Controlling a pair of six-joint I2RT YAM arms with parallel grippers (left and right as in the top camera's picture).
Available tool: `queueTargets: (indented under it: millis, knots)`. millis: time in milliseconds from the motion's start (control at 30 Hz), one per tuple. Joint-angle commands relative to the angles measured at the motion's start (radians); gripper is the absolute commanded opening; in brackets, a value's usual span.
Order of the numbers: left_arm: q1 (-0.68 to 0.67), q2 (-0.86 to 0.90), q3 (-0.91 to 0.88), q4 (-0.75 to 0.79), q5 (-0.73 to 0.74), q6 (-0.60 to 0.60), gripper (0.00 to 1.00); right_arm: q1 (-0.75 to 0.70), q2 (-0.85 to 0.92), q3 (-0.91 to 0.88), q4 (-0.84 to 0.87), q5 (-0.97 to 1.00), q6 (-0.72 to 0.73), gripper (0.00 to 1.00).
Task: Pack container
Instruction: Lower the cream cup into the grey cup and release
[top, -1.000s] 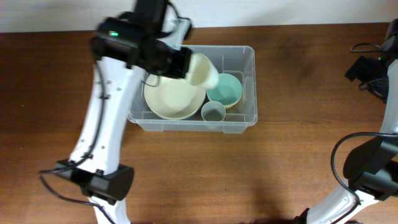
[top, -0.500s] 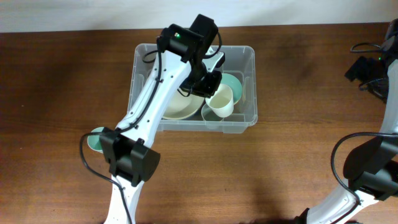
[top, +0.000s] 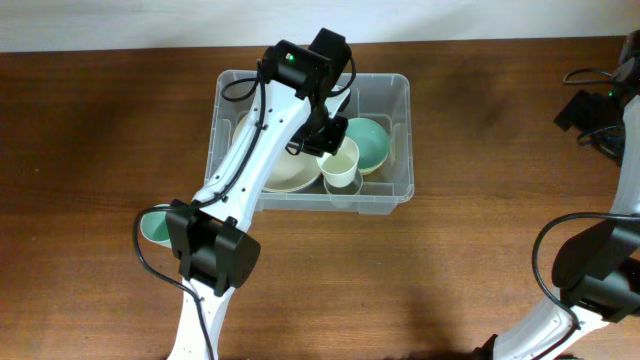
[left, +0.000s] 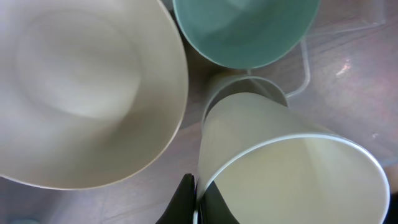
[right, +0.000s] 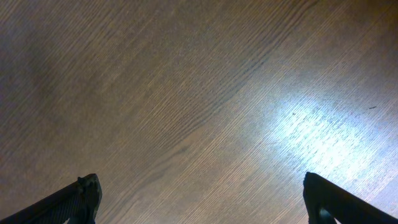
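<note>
Bottom of the left wrist view, the left gripper (left: 198, 205) is clamped on a cream cup (left: 292, 174) right against a clear cup (left: 245, 87), with a cream bowl (left: 81, 87) and a teal bowl (left: 245, 31) beyond. All that's inside the container (top: 380, 198), upper middle overhead. The right gripper (right: 199, 186) has its fingers wide apart over the table (right: 186, 93).

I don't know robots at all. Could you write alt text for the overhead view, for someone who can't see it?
The robot's left tool holds a cream cup at the top of a clear cup in a clear container on a wooden table, beside a large cream bowl and a teal bowl lying in it. The right arm sits at the table's right edge.
</note>
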Motion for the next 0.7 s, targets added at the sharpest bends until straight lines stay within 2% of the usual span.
queueTargets:
  millis: [0, 667]
  knots:
    - [-0.001, 0.018, 0.003, -0.002, -0.024, -0.016, 0.01, -0.002, 0.01, -0.006, 0.0, 0.016, -0.008, 0.99]
    - [-0.002, 0.019, -0.027, -0.001, -0.005, -0.015, 0.01, -0.002, 0.01, -0.006, 0.0, 0.016, -0.008, 0.99]
